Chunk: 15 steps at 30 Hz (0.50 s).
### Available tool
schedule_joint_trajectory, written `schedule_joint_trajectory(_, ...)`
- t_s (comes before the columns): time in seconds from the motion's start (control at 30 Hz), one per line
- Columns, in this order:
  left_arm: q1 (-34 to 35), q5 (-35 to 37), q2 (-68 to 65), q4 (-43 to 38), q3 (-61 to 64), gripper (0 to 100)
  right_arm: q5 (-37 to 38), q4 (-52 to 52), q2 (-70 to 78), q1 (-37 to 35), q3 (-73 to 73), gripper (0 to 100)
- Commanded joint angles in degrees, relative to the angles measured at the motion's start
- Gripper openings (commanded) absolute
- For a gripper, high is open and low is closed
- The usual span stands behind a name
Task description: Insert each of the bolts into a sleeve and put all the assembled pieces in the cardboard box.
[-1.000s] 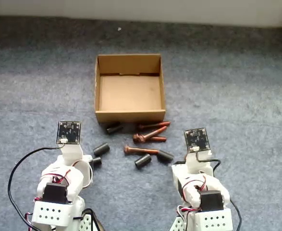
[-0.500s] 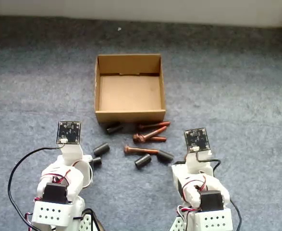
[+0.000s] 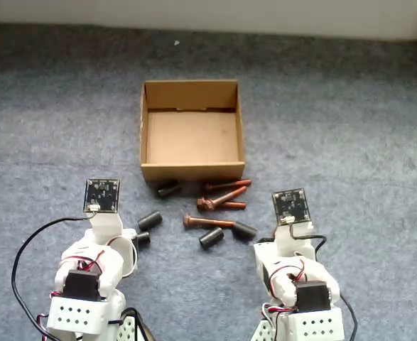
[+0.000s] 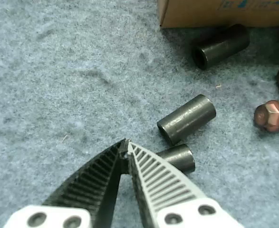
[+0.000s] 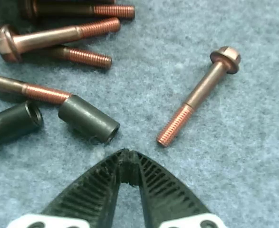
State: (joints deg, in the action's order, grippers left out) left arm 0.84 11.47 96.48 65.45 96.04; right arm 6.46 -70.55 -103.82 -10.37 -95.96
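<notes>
Your left gripper (image 4: 126, 145) and right gripper (image 5: 126, 154) hang low over the grey carpet (image 3: 350, 142) at the lower left and lower right of the high view, each with its tips pressed together. Just past them, at mid-frame, the dark sleeves (image 3: 149, 220) and copper bolts (image 3: 208, 222) lie loose. Farther up, the cardboard box (image 3: 192, 171) stands open, just beyond the bolts.

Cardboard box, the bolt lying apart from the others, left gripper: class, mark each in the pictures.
cardboard box (image 3: 192, 171), high view, near outer wall.
lone bolt (image 5: 196, 97), right wrist view, smooth shank.
left gripper (image 4: 126, 145), left wrist view, between its touching fingertips.
</notes>
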Motion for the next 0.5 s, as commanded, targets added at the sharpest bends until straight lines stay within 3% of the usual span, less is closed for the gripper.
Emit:
schedule_joint_trajectory(0.0,0.4,-0.2,0.5,0.1,1.5,1,0.7,-0.2,-0.2,0.2,-8.0,0.5)
schedule_joint_trajectory(0.23,-2.8,-0.4,0.5,0.4,1.5,1,0.8,-0.7,-0.2,0.5,-7.9,0.5)
schedule_joint_trajectory(0.47,-5.5,-0.2,0.5,0.4,1.5,1,0.8,-0.3,-0.2,3.2,1.9,0.5)
